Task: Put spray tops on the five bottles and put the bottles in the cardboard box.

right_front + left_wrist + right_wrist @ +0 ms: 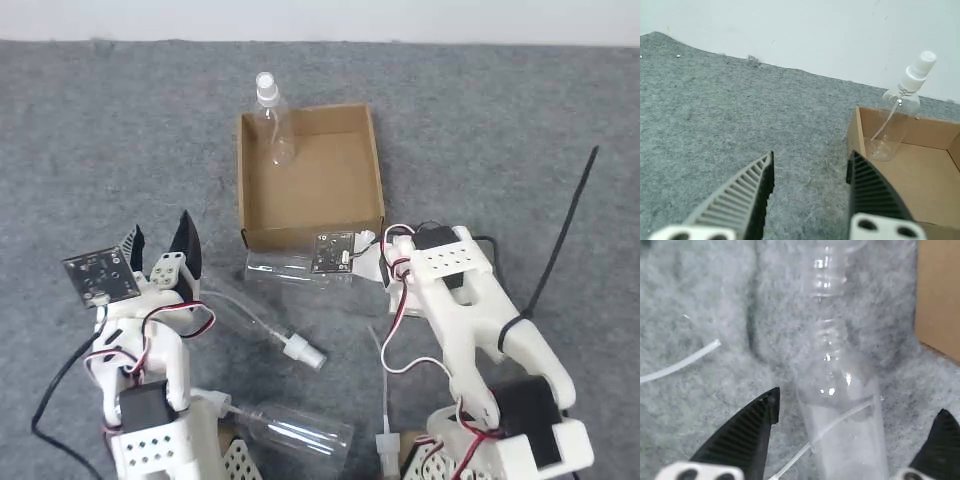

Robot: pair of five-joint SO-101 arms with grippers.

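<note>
My right gripper [860,402] hangs with its jaws wide apart on either side of a bare-necked bottle [840,410]. That bottle lies on the grey mat [500,120] just in front of the cardboard box [375,170], its thread without a top. My left gripper [810,165] is spread open too, holding nothing, above the mat beside the box's left wall.

One topped bottle [272,120] leans in the box's far corner, so I judge one of five finished. A second topped bottle [265,325] and a third topped bottle [295,430] lie near my left arm, waiting to be boxed. What I take for a loose spray top [386,435] sits by my right arm's base, though it is hard to make out. I count five bottles.
</note>
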